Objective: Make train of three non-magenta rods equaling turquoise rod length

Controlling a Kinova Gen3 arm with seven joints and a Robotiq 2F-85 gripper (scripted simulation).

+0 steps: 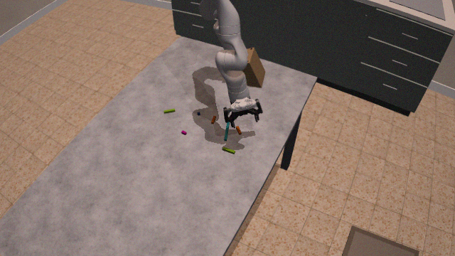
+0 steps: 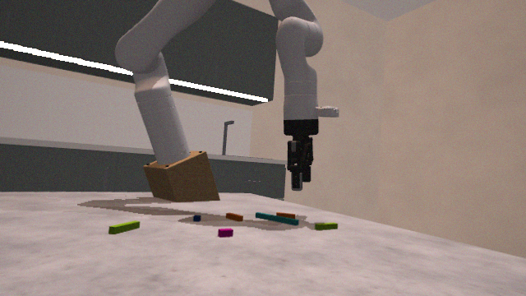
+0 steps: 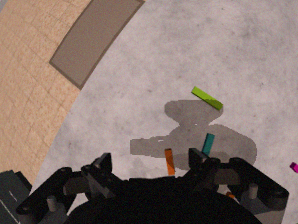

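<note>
Standing on tan floor tiles (image 1: 373,171), a grey mottled table (image 1: 124,185) fronts dark cabinets (image 1: 320,43).

The top view looks steeply down from afar on the counter (image 1: 142,185); the exterior view sits low near its surface, facing the arm's wooden base (image 2: 182,181); the wrist view peers down past the tool (image 3: 149,179). All share the turquoise rod (image 1: 226,132).

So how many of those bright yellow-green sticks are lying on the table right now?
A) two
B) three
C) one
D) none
A: the top view shows one lime stick lying off to the left and a second lime stick beyond the end of the turquoise stick.
</note>
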